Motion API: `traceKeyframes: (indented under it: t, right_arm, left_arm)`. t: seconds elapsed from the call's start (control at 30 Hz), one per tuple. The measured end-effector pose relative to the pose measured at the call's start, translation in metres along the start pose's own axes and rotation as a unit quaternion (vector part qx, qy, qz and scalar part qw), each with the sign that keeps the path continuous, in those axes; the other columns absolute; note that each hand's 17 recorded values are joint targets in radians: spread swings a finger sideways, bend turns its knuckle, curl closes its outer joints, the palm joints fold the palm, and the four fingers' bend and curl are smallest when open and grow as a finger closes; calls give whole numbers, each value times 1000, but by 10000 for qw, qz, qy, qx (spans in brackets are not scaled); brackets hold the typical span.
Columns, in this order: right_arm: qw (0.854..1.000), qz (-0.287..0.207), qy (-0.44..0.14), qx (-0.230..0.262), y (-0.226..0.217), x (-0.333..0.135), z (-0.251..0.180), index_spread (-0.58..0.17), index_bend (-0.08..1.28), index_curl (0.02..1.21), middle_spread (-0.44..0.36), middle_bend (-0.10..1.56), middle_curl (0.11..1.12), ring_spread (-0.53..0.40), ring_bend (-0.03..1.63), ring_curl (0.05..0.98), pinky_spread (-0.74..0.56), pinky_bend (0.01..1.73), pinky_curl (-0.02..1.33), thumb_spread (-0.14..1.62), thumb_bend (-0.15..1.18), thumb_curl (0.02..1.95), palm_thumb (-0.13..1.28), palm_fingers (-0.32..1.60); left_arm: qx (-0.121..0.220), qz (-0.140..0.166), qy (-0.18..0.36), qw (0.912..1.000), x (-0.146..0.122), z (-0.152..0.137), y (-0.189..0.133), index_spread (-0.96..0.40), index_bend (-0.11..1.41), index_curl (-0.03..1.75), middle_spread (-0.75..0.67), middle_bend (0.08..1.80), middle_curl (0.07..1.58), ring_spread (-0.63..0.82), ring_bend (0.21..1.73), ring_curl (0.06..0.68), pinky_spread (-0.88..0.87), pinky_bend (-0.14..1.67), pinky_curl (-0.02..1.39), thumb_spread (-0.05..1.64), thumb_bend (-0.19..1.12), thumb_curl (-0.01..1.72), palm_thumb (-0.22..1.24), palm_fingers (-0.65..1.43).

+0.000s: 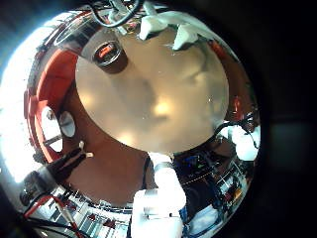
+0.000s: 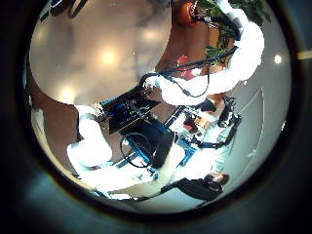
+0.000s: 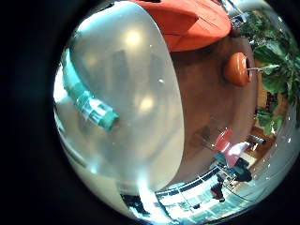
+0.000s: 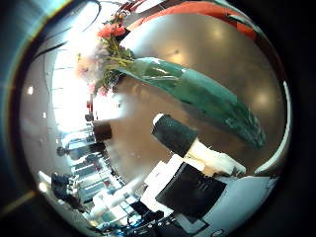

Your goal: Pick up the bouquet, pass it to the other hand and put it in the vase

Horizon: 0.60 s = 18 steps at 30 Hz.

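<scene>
The bouquet lies on the round table [image 4: 212, 44]. In the right thumb side palm view its flower heads [image 4: 104, 54] are at one end and its long wrapped stem [image 4: 197, 94] runs past the palm. My right hand's thumb [image 4: 183, 136] points at the wrap and stops short of it. The stem end [image 3: 94, 111] shows on the table in the right little finger side palm view, with no fingers round it. The vase [image 1: 109, 55] stands near the table's rim in the left little finger side palm view. My left hand [image 1: 163, 188] hovers over the table with spread fingers, holding nothing.
A round pot with a leafy plant [image 3: 236, 67] stands on the floor beyond the table. A white robot arm [image 2: 210, 73] crosses the left thumb side palm view beside the table [image 2: 88, 49]. Furniture and clutter ring the table.
</scene>
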State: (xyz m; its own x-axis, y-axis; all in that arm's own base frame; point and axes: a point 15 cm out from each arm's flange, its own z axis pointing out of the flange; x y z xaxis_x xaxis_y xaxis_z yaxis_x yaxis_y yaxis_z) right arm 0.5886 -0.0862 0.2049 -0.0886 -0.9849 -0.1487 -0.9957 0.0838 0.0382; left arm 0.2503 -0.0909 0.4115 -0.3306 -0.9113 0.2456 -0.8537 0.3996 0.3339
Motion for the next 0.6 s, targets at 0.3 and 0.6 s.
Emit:
traceKeyframes:
  t: [0.3, 0.6]
  right_arm:
    - [9998, 2, 23, -214, 5, -1, 18, -249, 222, 376, 44, 343, 374, -13, 658, 258, 297, 364, 200, 1106, -24, 364, 378, 572]
    - [9991, -32, 45, -432, 12, -6, 29, -257, 220, 397, 42, 364, 378, -24, 674, 242, 291, 346, 169, 1101, -25, 370, 368, 626]
  left_arm:
    - [36, -18, 5, 10000, 1, -1, 4, -10, 188, 394, 315, 189, 339, 512, 458, 191, 501, 188, 272, 1167, -19, 298, 304, 211]
    - [40, -44, 5, 10000, 2, 0, 6, -10, 188, 396, 315, 190, 338, 512, 460, 189, 502, 187, 273, 1168, -19, 298, 304, 211]
